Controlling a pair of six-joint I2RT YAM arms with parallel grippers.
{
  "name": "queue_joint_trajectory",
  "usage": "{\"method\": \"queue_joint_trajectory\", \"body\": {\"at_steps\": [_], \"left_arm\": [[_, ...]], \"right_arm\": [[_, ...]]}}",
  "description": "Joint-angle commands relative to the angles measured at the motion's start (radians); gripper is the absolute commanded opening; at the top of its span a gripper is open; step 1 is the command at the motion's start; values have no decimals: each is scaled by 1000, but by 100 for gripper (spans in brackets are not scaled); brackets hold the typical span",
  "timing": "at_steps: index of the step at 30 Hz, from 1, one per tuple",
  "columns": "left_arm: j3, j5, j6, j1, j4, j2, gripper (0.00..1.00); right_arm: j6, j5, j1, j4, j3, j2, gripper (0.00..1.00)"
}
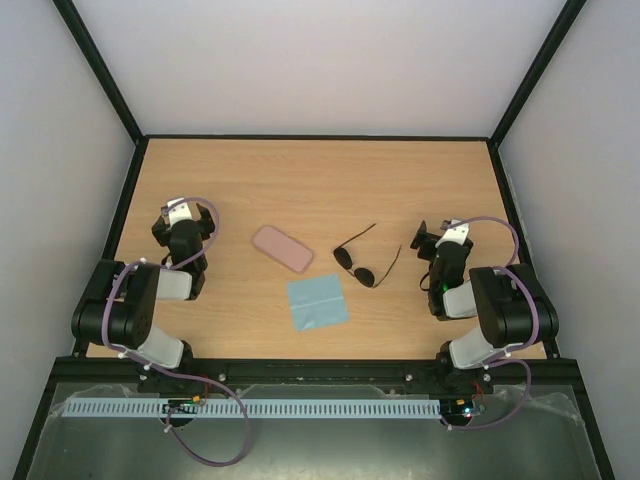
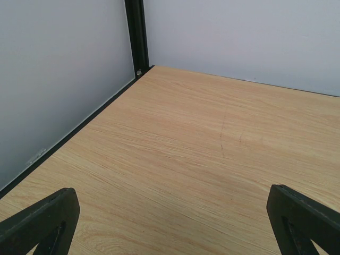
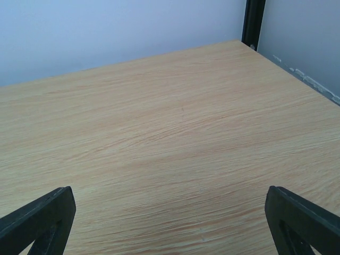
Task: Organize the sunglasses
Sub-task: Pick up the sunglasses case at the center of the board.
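Observation:
The sunglasses [image 1: 362,263], a small pair with dark oval lenses and thin dark arms spread open, lie on the wooden table [image 1: 320,190] right of centre in the top view. My left gripper [image 1: 181,213] rests at the left side of the table, far from them, open and empty. My right gripper [image 1: 437,233] sits a short way to the right of the sunglasses, also open and empty. In the left wrist view the fingertips [image 2: 45,220] frame only bare wood, and the right wrist view shows the same between its fingertips [image 3: 303,220]. Neither wrist view shows the sunglasses.
A pink oblong case [image 1: 282,248] lies left of the sunglasses. A light blue square cloth [image 1: 317,302] lies in front of them, toward the arm bases. Black frame posts [image 2: 137,34] and pale walls [image 3: 106,32] close in the table on three sides.

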Motion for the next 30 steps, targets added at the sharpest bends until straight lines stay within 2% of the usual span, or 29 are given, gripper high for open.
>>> {"method": "queue_joint_trajectory", "body": {"at_steps": [1, 13, 14, 16, 18, 22, 24, 27, 30], "left_arm": [[-2, 0, 8, 7, 38, -6, 99], [-2, -8, 22, 7, 26, -15, 99], [48, -47, 5, 2, -109, -38, 100], [192, -118, -124, 7, -410, -66, 100], [280, -53, -126, 2, -514, -85, 99], [359, 57, -177, -29, -661, -179, 100], [371, 98, -217, -45, -706, -246, 99], [402, 178, -296, -52, -809, -338, 100], [480, 272, -358, -52, -943, -418, 100]], "right_arm": [[-15, -13, -6, 6, 15, -3, 99], [-15, -13, -5, 9, 11, -4, 99], [-14, -9, -5, 15, 8, -5, 99], [-14, 22, 1, 26, -16, -54, 99], [-11, 30, 14, -114, -11, -193, 99], [82, 26, 22, -574, 137, -460, 99], [124, 22, 25, -799, 240, -530, 99], [145, -23, 30, -1051, 377, -600, 99], [199, -137, 30, -1228, 481, -688, 99]]}}
